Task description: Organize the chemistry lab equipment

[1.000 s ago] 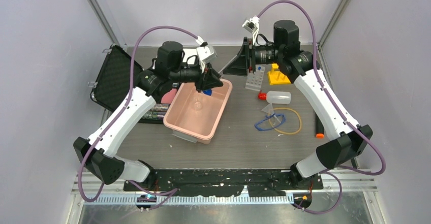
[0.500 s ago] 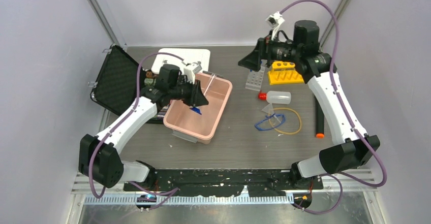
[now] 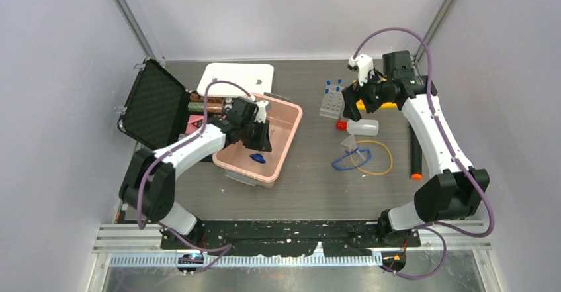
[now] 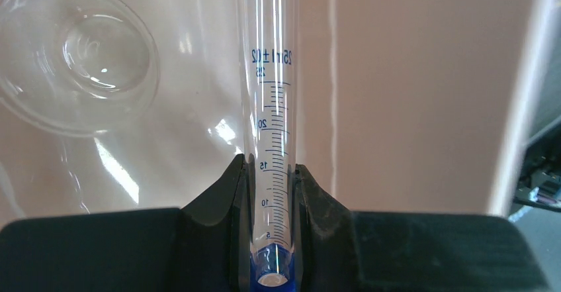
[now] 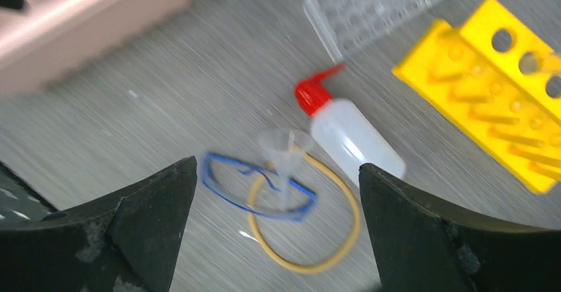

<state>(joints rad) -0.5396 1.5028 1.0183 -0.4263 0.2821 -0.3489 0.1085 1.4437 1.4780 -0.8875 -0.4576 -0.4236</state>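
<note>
My left gripper (image 3: 258, 138) is down inside the pink tub (image 3: 292, 117), shut on a clear graduated cylinder (image 4: 271, 106) just above its blue base (image 3: 257, 157). A clear round glass piece (image 4: 86, 60) lies on the tub floor beside it. My right gripper (image 5: 278, 173) hangs open and empty over the right side of the table. Below it lie the blue safety glasses (image 5: 251, 186), the yellow tubing (image 5: 331, 239), the clear funnel (image 5: 286, 149) and the red-capped squeeze bottle (image 5: 350, 133). Farther back are the clear tube tray (image 5: 374, 7) with blue-capped tubes (image 3: 334, 85) and the yellow rack (image 5: 503, 87).
An open black case (image 3: 152, 103) stands at the left, holding several small items. The tub's white lid (image 3: 238, 77) lies behind the tub. A black marker with an orange tip (image 3: 415, 159) lies near the right edge.
The left arm has drawn back and down, lowering the cylinder into the tub. The right gripper has opened wide and swung right and lower, from above the tube tray toward the rack.
</note>
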